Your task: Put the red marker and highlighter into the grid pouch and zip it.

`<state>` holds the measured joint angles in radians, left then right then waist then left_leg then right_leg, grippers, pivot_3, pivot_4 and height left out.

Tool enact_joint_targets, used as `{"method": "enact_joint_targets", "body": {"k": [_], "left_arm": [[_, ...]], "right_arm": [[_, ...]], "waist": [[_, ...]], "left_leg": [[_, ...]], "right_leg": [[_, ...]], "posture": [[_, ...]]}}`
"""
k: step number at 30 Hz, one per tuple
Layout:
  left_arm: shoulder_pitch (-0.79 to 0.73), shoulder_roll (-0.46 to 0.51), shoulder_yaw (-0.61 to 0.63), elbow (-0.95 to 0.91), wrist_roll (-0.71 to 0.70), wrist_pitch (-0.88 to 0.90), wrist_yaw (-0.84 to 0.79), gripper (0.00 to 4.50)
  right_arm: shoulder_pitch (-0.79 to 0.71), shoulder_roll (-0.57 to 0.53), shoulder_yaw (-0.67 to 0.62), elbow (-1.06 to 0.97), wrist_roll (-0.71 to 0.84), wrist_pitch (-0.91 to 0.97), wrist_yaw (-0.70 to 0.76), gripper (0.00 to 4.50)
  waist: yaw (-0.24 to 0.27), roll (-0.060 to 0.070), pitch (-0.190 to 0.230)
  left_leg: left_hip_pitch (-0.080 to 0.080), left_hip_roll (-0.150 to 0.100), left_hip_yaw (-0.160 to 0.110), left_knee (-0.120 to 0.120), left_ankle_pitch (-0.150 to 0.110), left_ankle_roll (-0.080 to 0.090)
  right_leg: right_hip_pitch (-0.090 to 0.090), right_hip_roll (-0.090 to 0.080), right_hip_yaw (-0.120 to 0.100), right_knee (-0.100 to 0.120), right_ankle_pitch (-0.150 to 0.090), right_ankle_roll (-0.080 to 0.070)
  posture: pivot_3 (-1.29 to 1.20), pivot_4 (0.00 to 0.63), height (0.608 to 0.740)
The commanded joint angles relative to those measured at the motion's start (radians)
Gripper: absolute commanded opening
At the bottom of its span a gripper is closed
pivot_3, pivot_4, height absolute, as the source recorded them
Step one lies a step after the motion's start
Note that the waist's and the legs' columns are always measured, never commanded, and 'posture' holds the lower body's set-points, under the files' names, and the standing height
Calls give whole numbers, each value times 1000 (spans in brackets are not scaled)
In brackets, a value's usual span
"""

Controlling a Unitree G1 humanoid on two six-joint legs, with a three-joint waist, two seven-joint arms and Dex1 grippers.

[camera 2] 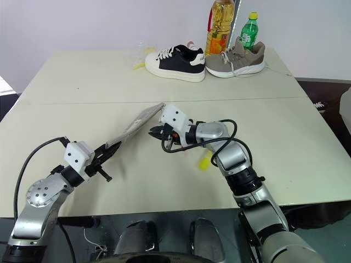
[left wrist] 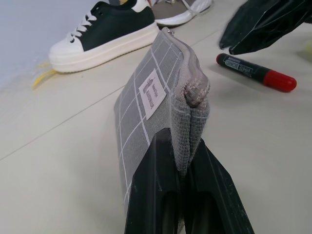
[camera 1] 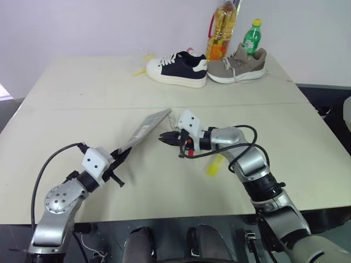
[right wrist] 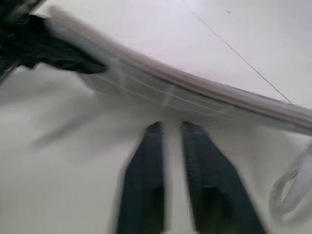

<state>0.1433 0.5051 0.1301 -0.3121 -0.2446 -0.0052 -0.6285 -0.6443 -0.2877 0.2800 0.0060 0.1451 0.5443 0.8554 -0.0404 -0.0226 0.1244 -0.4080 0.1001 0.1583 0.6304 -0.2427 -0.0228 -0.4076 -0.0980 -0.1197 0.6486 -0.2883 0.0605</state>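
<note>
The grid pouch (camera 1: 148, 127), grey with white lines and a small white label, hangs tilted above the table. My left gripper (left wrist: 181, 146) is shut on its near end. My right gripper (camera 1: 164, 137) hovers by the pouch's far end, its fingers (right wrist: 148, 161) a little apart with nothing between them. The red marker (left wrist: 256, 73), black with a red cap end, lies on the table under the right gripper, partly hidden by it in the eye views. The yellow highlighter (camera 1: 215, 166) lies on the table just to the near side of the right wrist.
At the table's far edge stand a black-and-white shoe (camera 1: 178, 69), a grey shoe (camera 1: 241, 66), an oil bottle (camera 1: 221, 30) and a green bottle (camera 1: 251, 37). Yellow scraps (camera 1: 143, 64) lie left of the shoes. A seam (camera 1: 82, 107) crosses the table.
</note>
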Motion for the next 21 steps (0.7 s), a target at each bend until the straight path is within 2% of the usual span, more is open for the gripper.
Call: {"method": "enact_joint_targets", "body": {"k": [1,3,5,14,17,21], "left_arm": [[-10,0,4,-32,-5,-4,5,0],[-12,0,3,-34,-6,-1,5,0],[-16,1,2,-34,-6,2,4,0],[-41,5,-7,-45,-9,26,-4,0],[-39,5,-9,-52,-7,29,-3,0],[-35,7,-6,-57,-2,33,-1,0]], "right_arm": [[-58,2,-48,60,-28,-16,-81,2425],[-71,0,-49,100,-44,-31,-106,3355],[-80,1,-45,135,-54,-47,-118,3355],[-166,129,-97,388,-47,-82,-244,3355],[-171,140,-103,411,-42,-91,-251,2446],[-159,131,-95,375,-42,-87,-234,386]], "waist": [[1,0,0],[1,0,0],[1,0,0],[-2,0,0],[0,0,0],[0,0,0]], "left_leg": [[0,0,0,0,0,0],[0,0,0,0,0,0],[0,0,0,0,0,0],[0,0,1,0,0,0],[0,0,1,0,0,0],[0,0,1,0,0,0]], "right_leg": [[0,0,0,0,0,0],[0,0,0,0,0,0],[0,0,0,0,0,0],[0,1,0,0,0,0],[0,1,0,0,0,0],[0,0,0,0,0,0]], "posture": [[0,150,705],[0,150,705],[0,150,705],[0,150,705],[0,150,705],[0,150,705]]}}
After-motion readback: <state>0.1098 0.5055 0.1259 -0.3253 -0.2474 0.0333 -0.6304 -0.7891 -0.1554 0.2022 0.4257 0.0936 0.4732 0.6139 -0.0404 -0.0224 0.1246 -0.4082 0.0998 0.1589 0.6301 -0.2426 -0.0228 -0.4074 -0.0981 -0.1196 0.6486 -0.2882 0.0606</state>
